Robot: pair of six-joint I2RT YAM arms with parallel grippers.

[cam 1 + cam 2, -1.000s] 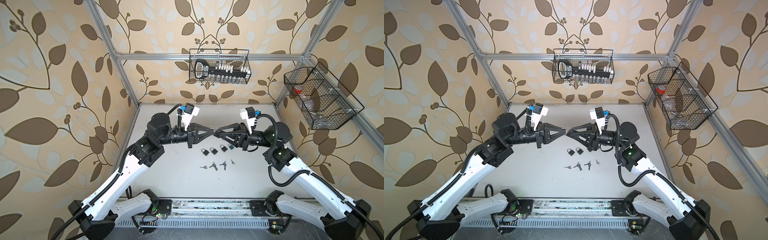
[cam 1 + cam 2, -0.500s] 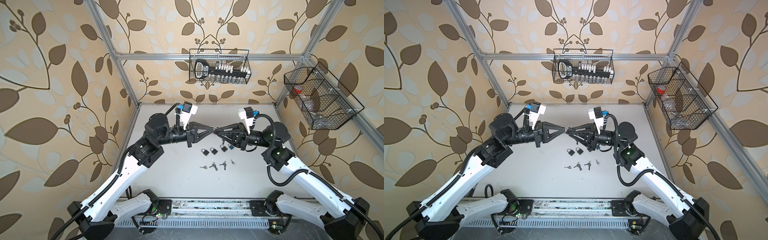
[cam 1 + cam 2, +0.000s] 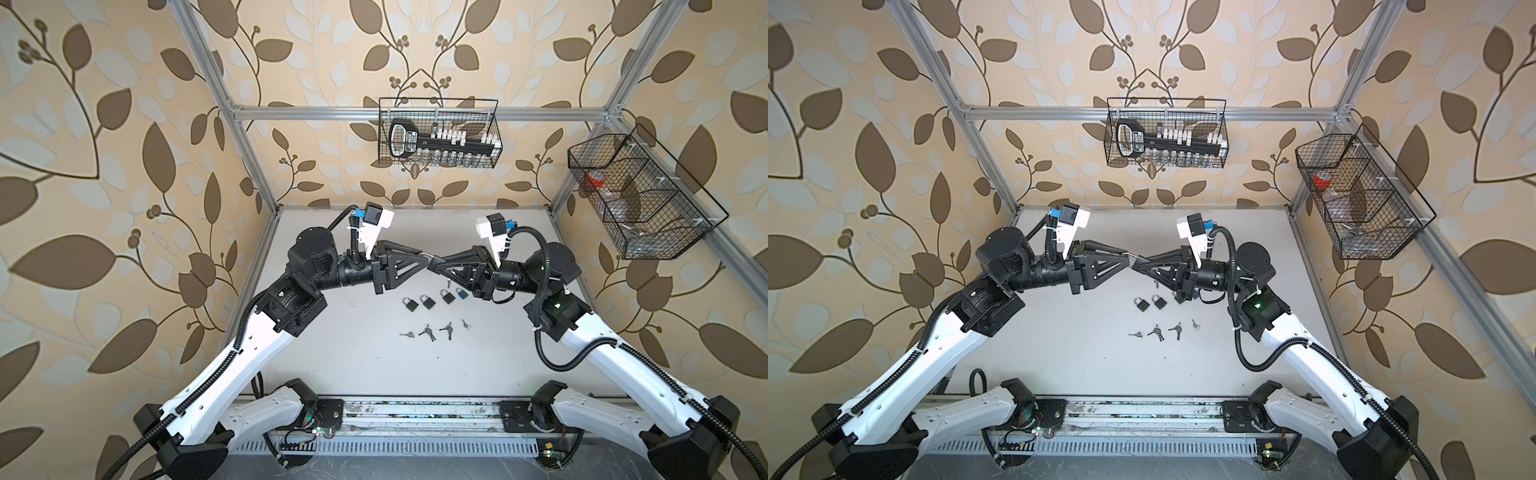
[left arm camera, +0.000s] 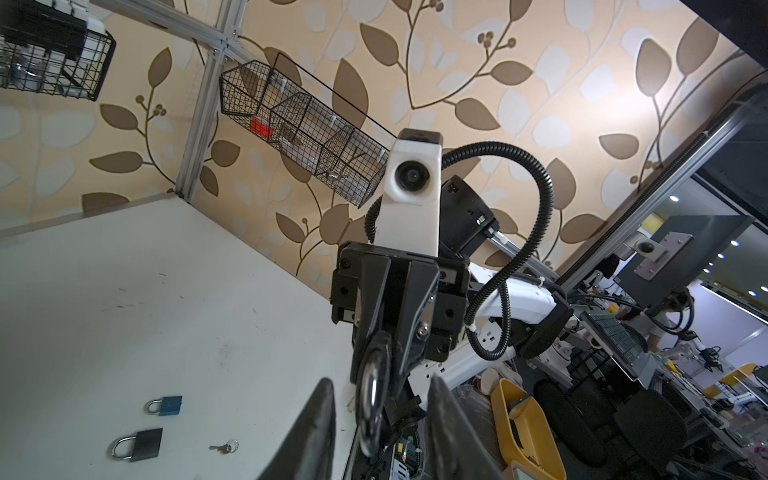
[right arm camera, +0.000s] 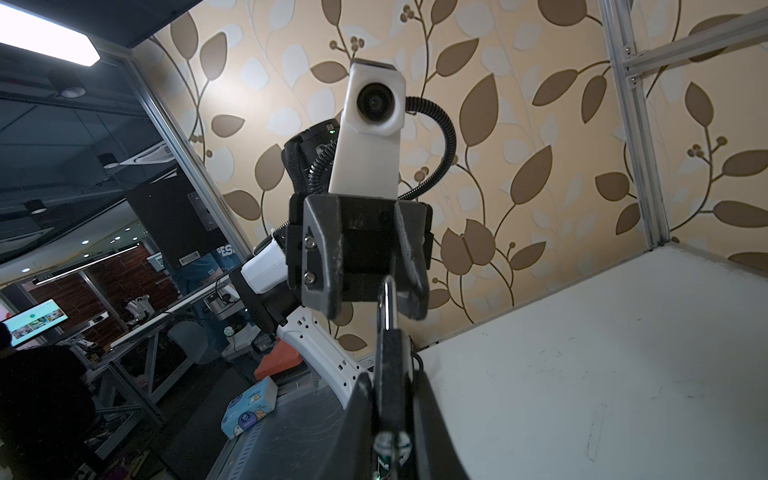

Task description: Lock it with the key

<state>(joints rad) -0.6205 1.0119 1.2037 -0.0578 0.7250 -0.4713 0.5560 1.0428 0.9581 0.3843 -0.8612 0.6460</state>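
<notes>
My right gripper (image 5: 390,376) is shut on the black body of a padlock (image 5: 390,349), held in the air above the table. The padlock's silver shackle (image 4: 370,395) points at my left gripper (image 4: 381,380), which is open; its fingers (image 4: 318,428) stand on either side of the shackle without touching it. In both top views the two grippers meet tip to tip, left (image 3: 424,261) and right (image 3: 435,262). Several small keys (image 3: 428,331) lie loose on the white table (image 3: 353,365). A small silver round piece (image 5: 390,446) shows at the padlock's near end; I cannot tell what it is.
Three black padlocks (image 3: 426,301) and a blue one (image 3: 460,293) lie in a row under the grippers, with several keys nearby. A wire basket (image 3: 438,133) hangs on the back wall, and another wire basket (image 3: 640,199) on the right wall.
My left gripper has opened and let go of the shackle. My right gripper has closed on the padlock's body. Both arms have stayed nearly in place.
</notes>
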